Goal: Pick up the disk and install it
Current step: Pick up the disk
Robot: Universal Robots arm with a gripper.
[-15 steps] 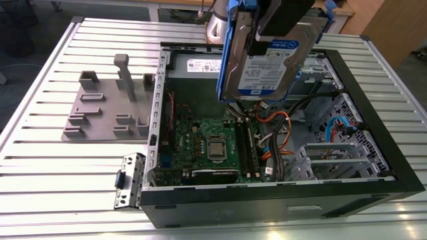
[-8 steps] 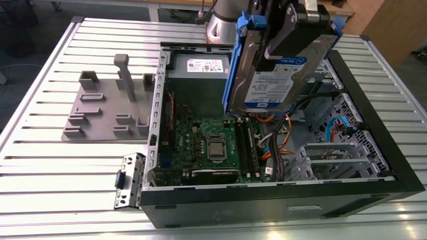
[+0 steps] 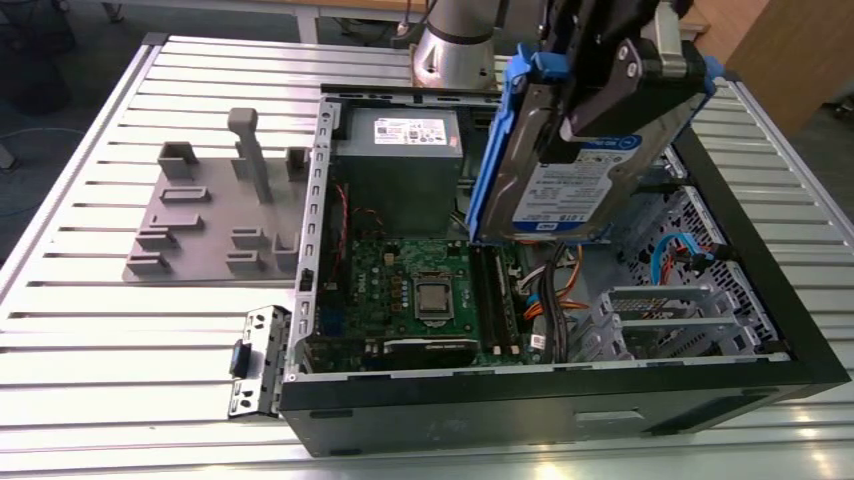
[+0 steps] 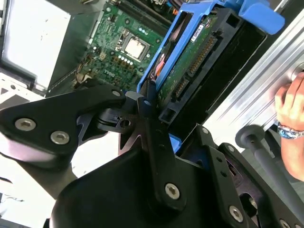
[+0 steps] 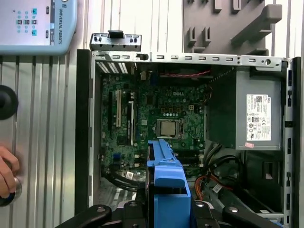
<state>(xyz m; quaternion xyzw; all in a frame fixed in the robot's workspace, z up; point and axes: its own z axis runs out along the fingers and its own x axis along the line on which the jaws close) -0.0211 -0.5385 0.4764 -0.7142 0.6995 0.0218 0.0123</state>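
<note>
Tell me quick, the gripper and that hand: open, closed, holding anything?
Gripper: closed on the disk, above the open computer case.
Person's hand: whether it holds anything cannot be told.

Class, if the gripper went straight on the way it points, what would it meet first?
The disk in the gripper would probably reach the memory slots or the cables beside them first; depth is unclear.

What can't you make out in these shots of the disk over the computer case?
- Exterior view: the disk, held by the gripper, hides the case interior behind it.
- First wrist view: the disk stands edge-on, its label hidden.
- Second wrist view: a hand is cut off by the edge.
</note>
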